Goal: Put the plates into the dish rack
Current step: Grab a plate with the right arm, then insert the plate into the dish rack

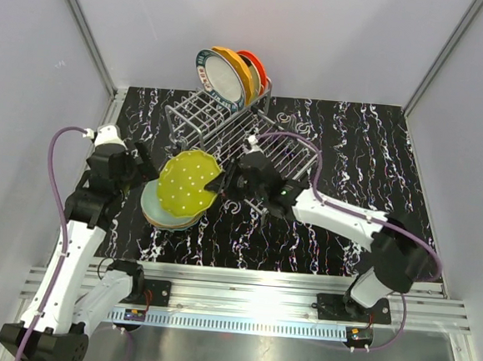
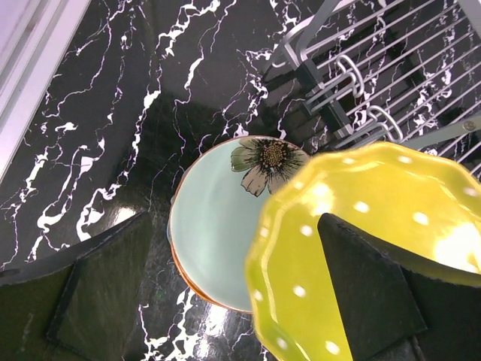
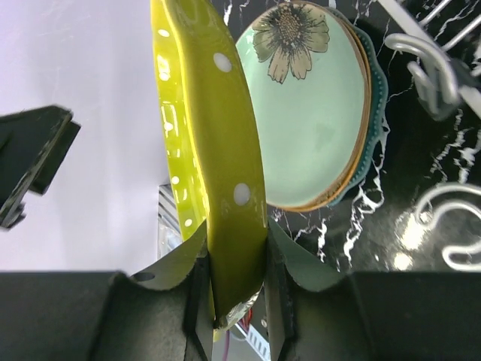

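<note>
The right gripper (image 3: 233,263) pinches the rim of the dotted yellow-green scalloped plate (image 1: 188,183). It holds the plate tilted above a stack topped by the pale green floral plate (image 2: 214,241), near the silver wire dish rack (image 1: 229,125). The left gripper (image 1: 142,166) stands wide open just beside the plate's opposite edge, holding nothing. Glazed and rigid, the plate looks slick, fairly heavy and easy to chip, so a deep pinch on the rim seems safest. I cannot tell how many plates the stack holds, or whether a left finger touches the plate.

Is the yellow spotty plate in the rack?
Out. The right jaws pinch the yellow spotty plate near the stack, short of the rack.
</note>
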Controlling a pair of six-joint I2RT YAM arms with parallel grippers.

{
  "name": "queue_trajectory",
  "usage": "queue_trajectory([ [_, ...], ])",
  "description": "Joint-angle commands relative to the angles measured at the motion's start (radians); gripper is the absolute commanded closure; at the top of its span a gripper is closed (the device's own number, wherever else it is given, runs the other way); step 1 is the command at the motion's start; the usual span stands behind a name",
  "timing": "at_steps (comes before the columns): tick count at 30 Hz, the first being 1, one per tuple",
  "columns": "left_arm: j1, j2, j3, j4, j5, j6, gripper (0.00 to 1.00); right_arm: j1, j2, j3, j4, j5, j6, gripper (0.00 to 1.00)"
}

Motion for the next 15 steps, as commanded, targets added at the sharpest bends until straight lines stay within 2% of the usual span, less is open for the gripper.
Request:
queue_trajectory([
  [1,0.004,-0.048,-0.007,0.061,-0.026,0.013,0.03,0.009,-0.160,-0.005,0.061,0.042,-0.040,1.00],
  [9,0.004,-0.066,-0.010,0.061,-0.033,0.004,0.01,0.001,-0.367,-0.119,0.006,0.124,-0.113,1.00],
  [15,0.004,-0.051,-0.012,0.064,-0.009,0.002,0.01,-0.028,-0.484,-0.139,-0.069,0.255,-0.158,1.00],
])
